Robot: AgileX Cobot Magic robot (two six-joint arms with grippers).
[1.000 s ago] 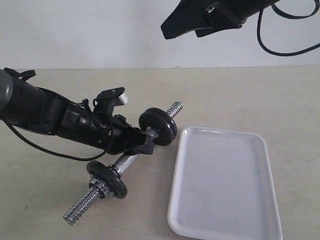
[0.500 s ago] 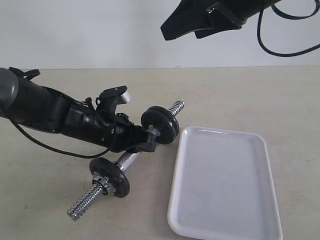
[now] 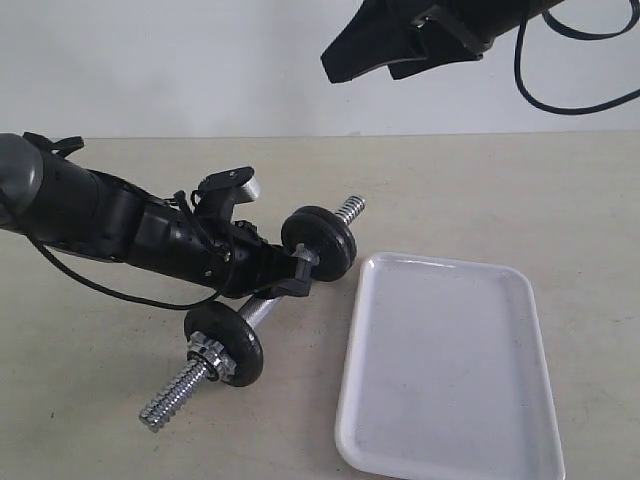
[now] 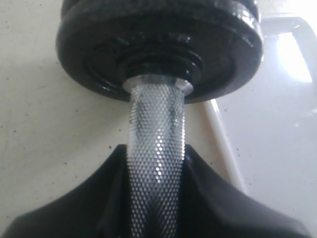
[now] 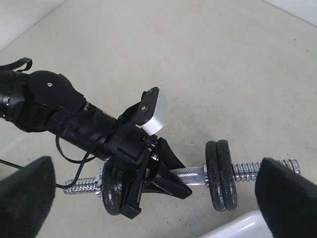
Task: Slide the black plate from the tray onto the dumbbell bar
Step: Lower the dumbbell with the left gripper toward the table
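Between left fingers [image 4: 84, 210], dumbbell bar [image 4: 156, 158]

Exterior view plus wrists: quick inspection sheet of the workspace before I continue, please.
Surface: beige table, lightly speckled.
Job's things: tray holds nothing; dumbbell bar carries a pair of black plates at the end by the tray, and a third black plate with star nut at the other end.
Clutter: nothing seen.
Grippers: left gripper shut on the bar's knurled middle; right gripper open, raised, empty.
Cables: left arm's cable sags to the table; right arm's cable loops in the air.
Surroundings: plain white wall.
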